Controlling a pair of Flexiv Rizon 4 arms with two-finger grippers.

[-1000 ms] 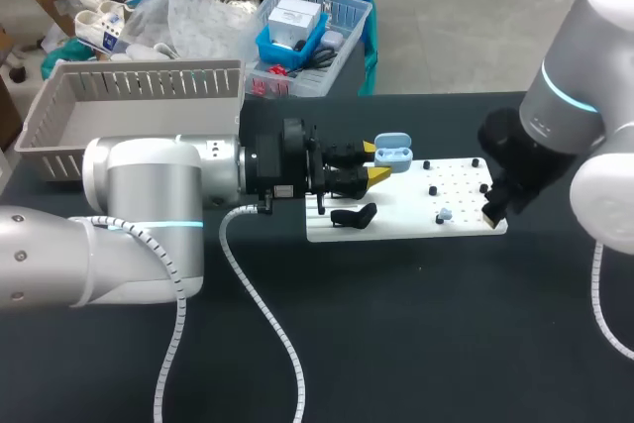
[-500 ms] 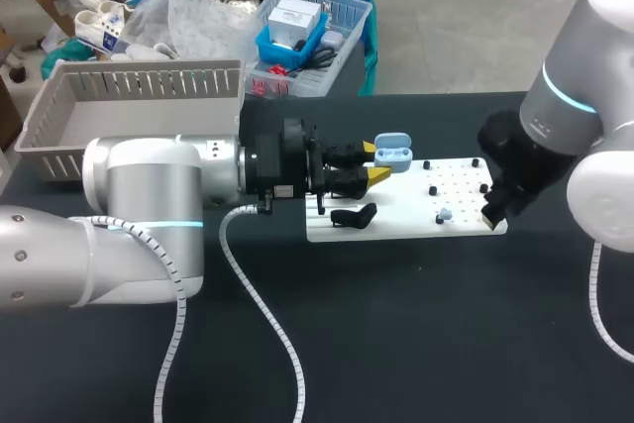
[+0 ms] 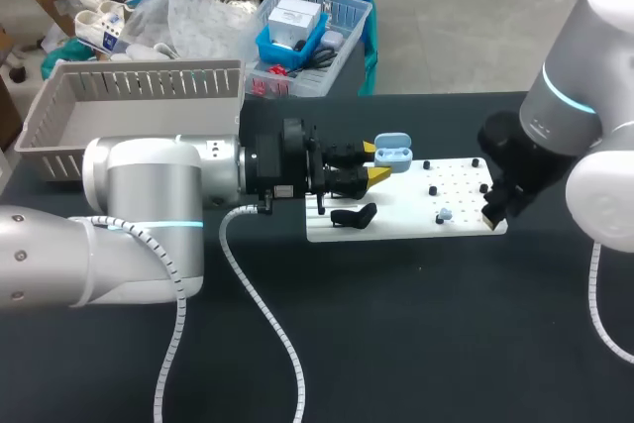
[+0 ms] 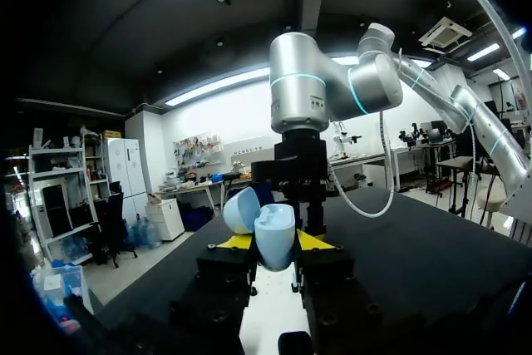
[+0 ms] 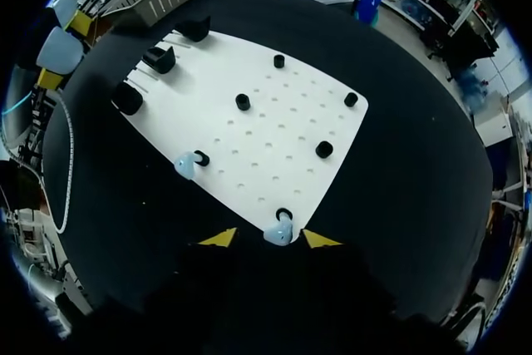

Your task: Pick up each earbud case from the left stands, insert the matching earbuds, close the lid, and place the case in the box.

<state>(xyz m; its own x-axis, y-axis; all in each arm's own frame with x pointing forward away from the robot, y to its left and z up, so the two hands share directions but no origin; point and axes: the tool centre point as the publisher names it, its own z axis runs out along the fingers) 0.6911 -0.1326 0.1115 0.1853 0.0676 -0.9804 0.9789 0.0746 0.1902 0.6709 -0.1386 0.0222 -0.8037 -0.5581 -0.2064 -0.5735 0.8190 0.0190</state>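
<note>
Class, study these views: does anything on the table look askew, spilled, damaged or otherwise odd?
Nothing stands out: the left gripper holds the open earbud case; one earbud and a second earbud sit by pegs on the white board.

The left hand (image 4: 274,242) grips the pale blue earbud case (image 4: 273,239) — its lid (image 4: 241,209) open — with the right arm (image 4: 301,97) just beyond it.

Pale-blue earbud case (image 4: 274,237), lid open
</note>
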